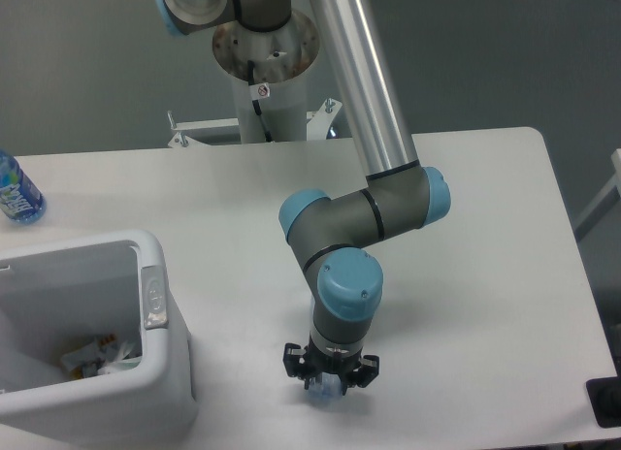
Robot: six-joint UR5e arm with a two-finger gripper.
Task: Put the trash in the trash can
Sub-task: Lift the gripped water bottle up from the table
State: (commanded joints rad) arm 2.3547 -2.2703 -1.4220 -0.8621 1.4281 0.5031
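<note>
Hiding most of clear bottle (321, 396) on desk (485, 275), tool (328, 377) sits low around it, grip unclear. Paper carton (89, 357) inside trash can (155, 305), partly cut off.

A silver tubular arm (364, 91) with grey joint housings, light-blue round caps (349, 285), and a black two-finger gripper (328, 370).
</note>
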